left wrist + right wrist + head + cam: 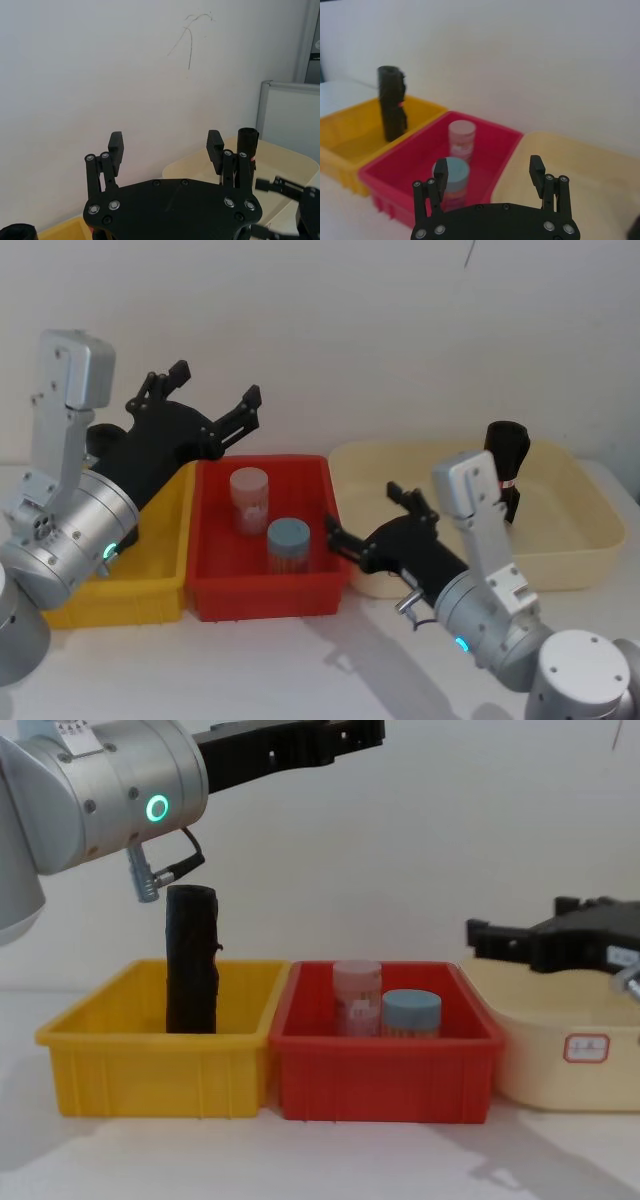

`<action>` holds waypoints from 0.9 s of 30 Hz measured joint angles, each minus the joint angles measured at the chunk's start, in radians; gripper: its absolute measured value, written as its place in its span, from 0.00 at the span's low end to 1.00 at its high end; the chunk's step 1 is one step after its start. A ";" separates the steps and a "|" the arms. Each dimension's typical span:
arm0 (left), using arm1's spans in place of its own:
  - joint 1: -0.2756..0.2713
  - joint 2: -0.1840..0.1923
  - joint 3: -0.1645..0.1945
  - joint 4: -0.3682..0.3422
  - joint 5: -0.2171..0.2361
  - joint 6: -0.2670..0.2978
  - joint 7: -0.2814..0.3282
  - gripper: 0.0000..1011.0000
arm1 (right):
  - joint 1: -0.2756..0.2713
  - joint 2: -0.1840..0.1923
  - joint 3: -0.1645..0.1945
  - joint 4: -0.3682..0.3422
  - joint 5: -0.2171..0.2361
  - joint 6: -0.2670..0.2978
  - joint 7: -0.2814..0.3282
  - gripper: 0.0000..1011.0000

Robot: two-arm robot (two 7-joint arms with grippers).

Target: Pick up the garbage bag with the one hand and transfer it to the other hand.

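The garbage bag, a tall matte-black roll of plastic with a small red-and-white sticker, stands upright in the smooth cream tub, toward its far wall and right of the middle. Your right gripper hovers over the tub's near-left corner. It is the closer one, but it points away from the bag, its prongs spread and empty. Your left gripper hangs high above the yellow bin and red bin, also spread and empty, aimed across toward the bag and well apart from it. A similar black roll stands in the yellow bin.
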 joint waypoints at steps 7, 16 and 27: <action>0.004 0.002 -0.003 -0.004 0.000 0.001 0.002 0.99 | -0.006 -0.003 -0.034 -0.003 0.001 0.024 0.014 0.99; 0.007 0.003 -0.005 -0.007 0.001 0.002 0.003 0.99 | 0.017 -0.025 -0.055 0.030 0.019 0.074 0.016 0.99; 0.009 0.004 -0.006 -0.009 0.000 0.002 0.005 0.99 | 0.071 -0.053 -0.081 0.101 0.027 0.107 0.006 0.99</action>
